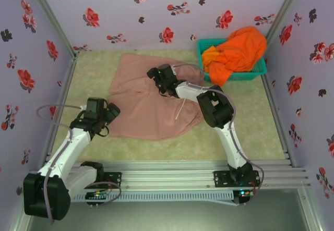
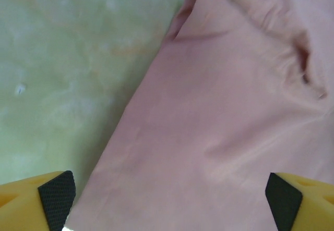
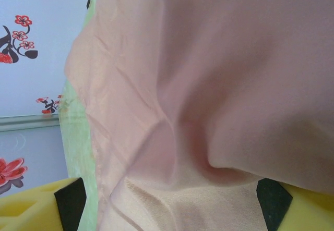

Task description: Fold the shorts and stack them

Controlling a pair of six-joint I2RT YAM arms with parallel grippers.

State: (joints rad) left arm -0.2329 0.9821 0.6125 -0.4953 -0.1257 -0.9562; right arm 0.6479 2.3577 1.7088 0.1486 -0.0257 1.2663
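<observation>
The dusty pink-beige cloth shorts (image 1: 151,106) lie spread mid-table, their near-left hem running between the open left fingers (image 2: 56,192), while the open right fingers (image 3: 70,202) straddle a rumpled fold toward the table's far edge.

Open mat (image 1: 94,77) left of pink shorts (image 1: 141,111); basket (image 1: 250,76) far right.

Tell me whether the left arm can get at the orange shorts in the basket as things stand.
Probably not. The orange shorts sit in the teal basket at the far right corner; the left gripper hangs over the near-left edge of the pink shorts, and the right arm stretches across the path between.
</observation>
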